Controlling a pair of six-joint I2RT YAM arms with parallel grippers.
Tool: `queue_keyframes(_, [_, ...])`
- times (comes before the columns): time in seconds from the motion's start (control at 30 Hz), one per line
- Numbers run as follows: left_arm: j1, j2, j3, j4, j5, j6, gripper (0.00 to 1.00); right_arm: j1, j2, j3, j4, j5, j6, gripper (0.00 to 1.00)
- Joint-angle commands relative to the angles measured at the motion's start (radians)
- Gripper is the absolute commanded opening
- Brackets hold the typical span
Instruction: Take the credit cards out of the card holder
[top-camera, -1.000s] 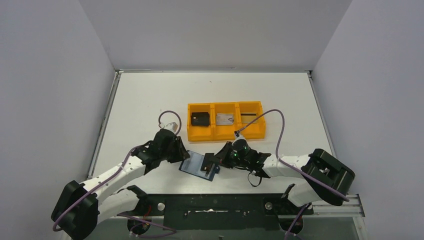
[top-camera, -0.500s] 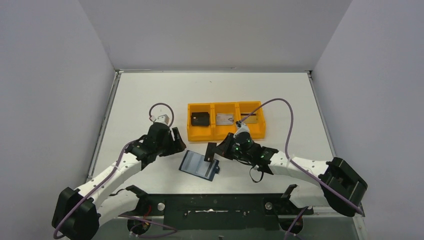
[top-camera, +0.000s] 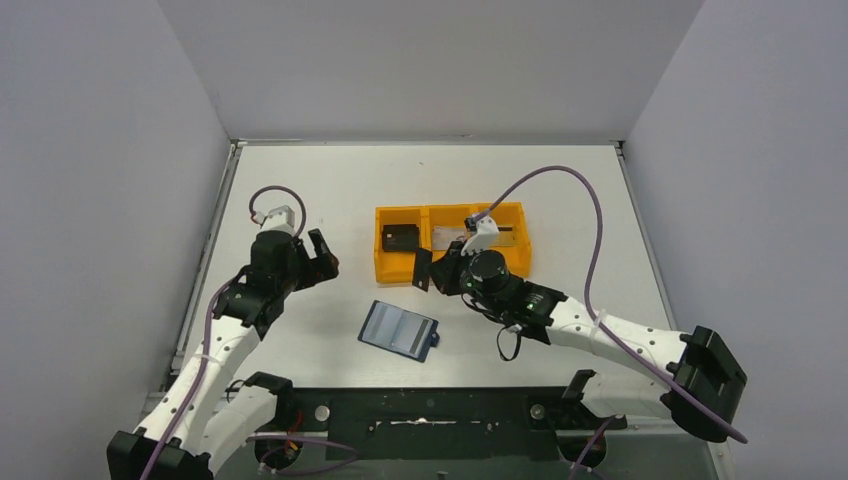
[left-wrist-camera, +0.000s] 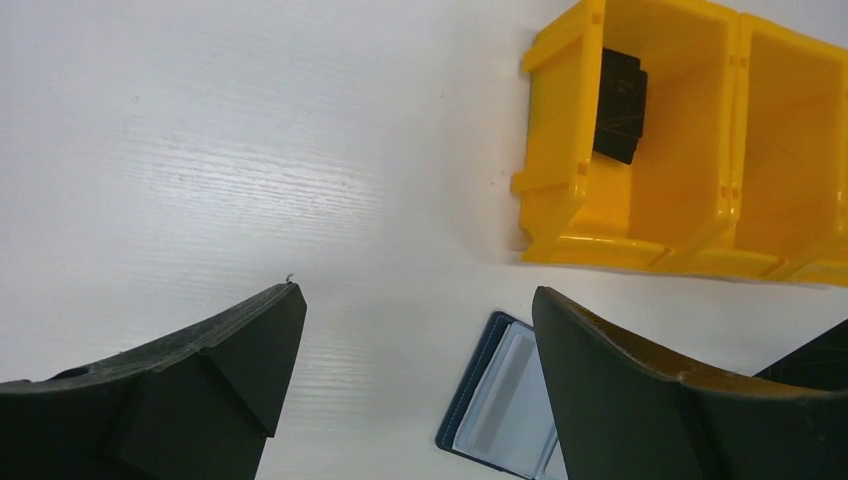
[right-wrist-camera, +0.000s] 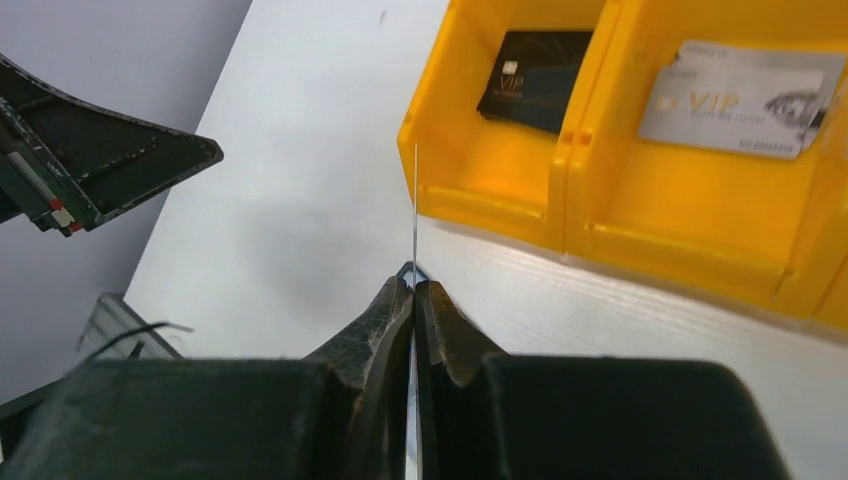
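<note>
right gripper (top-camera: 440, 272) pinching one credit card (top-camera: 422, 270), left gripper (top-camera: 322, 257) wide open and empty
Top view: the credit card looks dark and stands on edge right at the front wall of the orange tray (top-camera: 392, 270); the card holder (top-camera: 398, 330) lies open in front of the tray, and the left gripper sits off to the tray's left, apart from both. Left wrist: fingers spread wide with nothing between them, black card (left-wrist-camera: 620, 105) in the tray's end compartment. Right wrist: jaws squeezed tight on the credit card (edge-on, just a thin line), silver card (right-wrist-camera: 745, 95) in the compartment beside the black one
</note>
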Motion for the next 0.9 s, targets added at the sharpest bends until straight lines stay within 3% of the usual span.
queue_keyframes(0.0, [0.004, -0.086, -0.013, 0.088, -0.021, 0.044, 0.86, 0.032, 0.034, 0.132, -0.022, 0.129, -0.231, 0.0])
queue_keyframes(0.4, [0.012, -0.103, -0.015, 0.117, -0.045, 0.06, 0.89, 0.107, 0.264, 0.372, -0.074, 0.286, -0.696, 0.0])
queue_keyframes(0.63, [0.013, -0.133, -0.02, 0.111, -0.078, 0.056, 0.89, 0.118, 0.467, 0.588, -0.27, 0.371, -0.814, 0.0])
queue_keyframes(0.87, [0.013, -0.164, -0.014, 0.076, -0.163, 0.04, 0.89, 0.11, 0.55, 0.608, -0.185, 0.327, -0.944, 0.0])
